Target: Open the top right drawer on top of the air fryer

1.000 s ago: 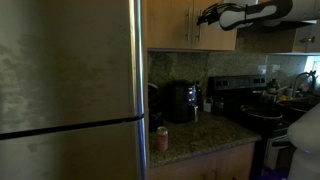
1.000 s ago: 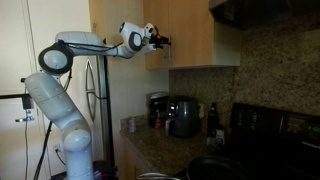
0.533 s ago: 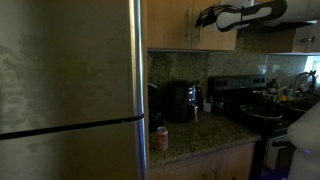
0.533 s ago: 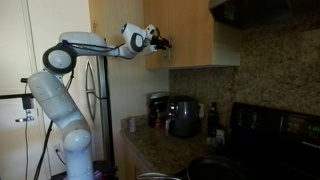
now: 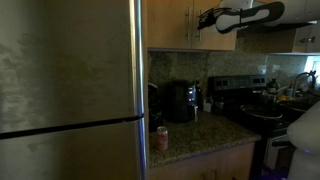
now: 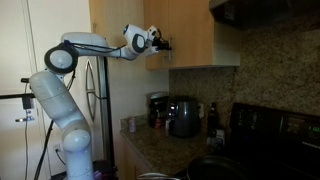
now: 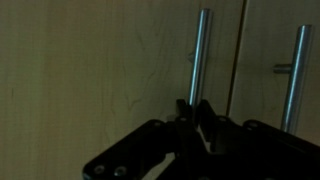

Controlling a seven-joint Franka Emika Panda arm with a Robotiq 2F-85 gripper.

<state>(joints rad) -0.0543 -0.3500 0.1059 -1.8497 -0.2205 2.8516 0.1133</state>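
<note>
The top right drawer (image 5: pixel 222 30) (image 6: pixel 200 35) is a honey-brown wooden cabinet door above the counter. Its slim silver bar handle (image 7: pixel 203 55) runs vertically in the wrist view. My gripper (image 7: pixel 196 108) is shut on that handle, with a dark finger on each side of the bar. In both exterior views the gripper (image 5: pixel 203 17) (image 6: pixel 162 43) sits against the cabinet front at the door's left edge, arm stretched out level. The door (image 7: pixel 100 60) looks flush and closed. The air fryer (image 5: pixel 181 101) (image 6: pixel 183 116), small and black, stands on the counter below.
The twin door's handle (image 7: pixel 297 65) stands just across the seam. A steel fridge (image 5: pixel 70 90) fills one side. A black stove (image 5: pixel 250 95) (image 6: pixel 270 125) lies on the other side, under a range hood (image 6: pixel 260 12). A can (image 5: pixel 162 138) stands on the granite counter.
The jaws have closed from wide open onto the handle bar. The arm has hardly shifted and the door has not moved.
</note>
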